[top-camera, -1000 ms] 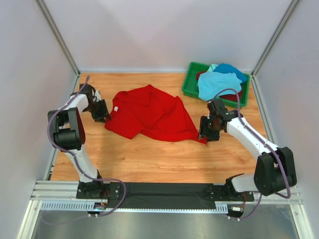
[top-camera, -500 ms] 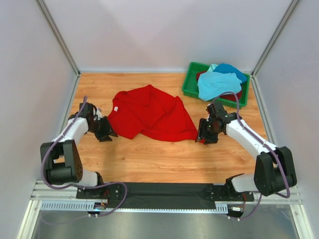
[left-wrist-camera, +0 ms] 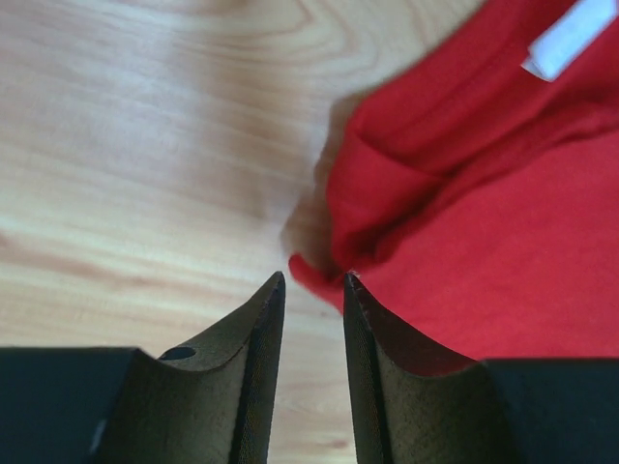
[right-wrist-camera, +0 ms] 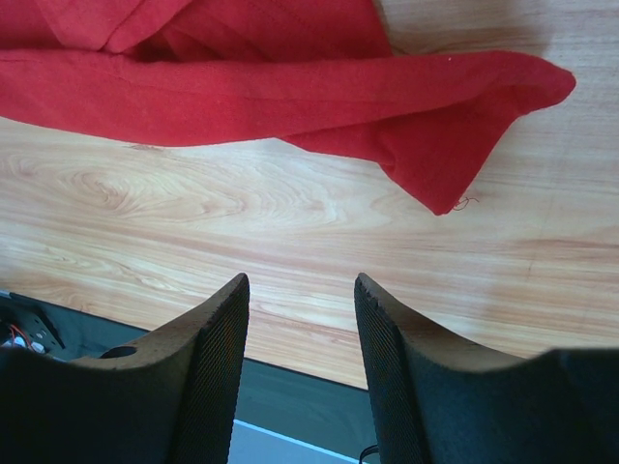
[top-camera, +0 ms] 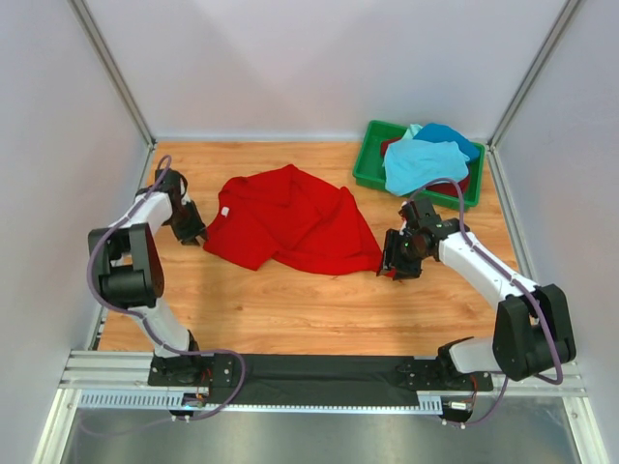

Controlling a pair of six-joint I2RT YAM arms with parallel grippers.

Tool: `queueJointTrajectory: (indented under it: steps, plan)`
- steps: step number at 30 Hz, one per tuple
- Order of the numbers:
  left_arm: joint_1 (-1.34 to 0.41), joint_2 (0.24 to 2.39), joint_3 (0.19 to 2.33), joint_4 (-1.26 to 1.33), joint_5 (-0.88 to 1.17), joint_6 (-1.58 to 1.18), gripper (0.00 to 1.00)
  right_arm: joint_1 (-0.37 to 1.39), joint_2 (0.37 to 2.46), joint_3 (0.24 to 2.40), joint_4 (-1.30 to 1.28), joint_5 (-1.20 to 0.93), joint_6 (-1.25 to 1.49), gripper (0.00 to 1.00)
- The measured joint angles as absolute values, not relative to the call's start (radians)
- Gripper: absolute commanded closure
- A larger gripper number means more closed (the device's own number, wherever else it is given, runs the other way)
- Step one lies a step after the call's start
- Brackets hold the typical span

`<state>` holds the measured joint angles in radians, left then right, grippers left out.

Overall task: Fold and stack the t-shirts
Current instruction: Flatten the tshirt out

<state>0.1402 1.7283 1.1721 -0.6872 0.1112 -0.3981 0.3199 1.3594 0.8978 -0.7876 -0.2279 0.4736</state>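
A bright red t-shirt [top-camera: 290, 220] lies crumpled in the middle of the wooden table. My left gripper [top-camera: 191, 230] sits at the shirt's left edge. In the left wrist view my left gripper [left-wrist-camera: 311, 277] is slightly open with nothing between its fingers, and the red cloth [left-wrist-camera: 484, 222] starts just beyond the right fingertip. My right gripper [top-camera: 392, 259] is at the shirt's right corner. In the right wrist view my right gripper [right-wrist-camera: 300, 280] is open and empty, and the shirt's corner [right-wrist-camera: 440, 169] lies on the wood ahead of it. Turquoise [top-camera: 421, 162], blue [top-camera: 450, 135] and dark red [top-camera: 462, 186] shirts lie piled in the bin.
A green plastic bin [top-camera: 370, 162] stands at the back right corner. A white label [left-wrist-camera: 571, 39] shows at the red shirt's collar. Grey walls enclose the table on three sides. The black rail [top-camera: 319, 372] with the arm bases runs along the near edge.
My left arm swung toward the near side half a second ago and has come back to the shirt's left edge. My right gripper shifted slightly left. The shirt's right corner has not moved.
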Motion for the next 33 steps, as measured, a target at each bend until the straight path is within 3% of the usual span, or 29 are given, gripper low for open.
queueJointTrajectory:
  steps: [12,21,24,29,33]
  plan:
    - [0.142,1.787,1.125,-0.653,0.162,-0.377,0.68,0.319,1.330,0.855,-0.780,-0.238,0.493,0.50]
    - [0.144,1.763,1.062,-0.643,0.205,-0.422,0.94,0.320,1.335,0.857,-0.779,-0.241,0.500,0.50]
    - [0.145,1.743,1.039,-0.638,0.212,-0.441,0.99,0.319,1.342,0.859,-0.783,-0.229,0.503,0.43]
    - [0.145,1.658,0.939,-0.643,0.226,-0.473,1.00,0.319,1.356,0.863,-0.812,-0.168,0.531,0.39]
    - [0.144,1.531,0.870,-0.676,0.244,-0.506,1.00,0.317,1.356,0.863,-0.826,-0.119,0.572,0.44]
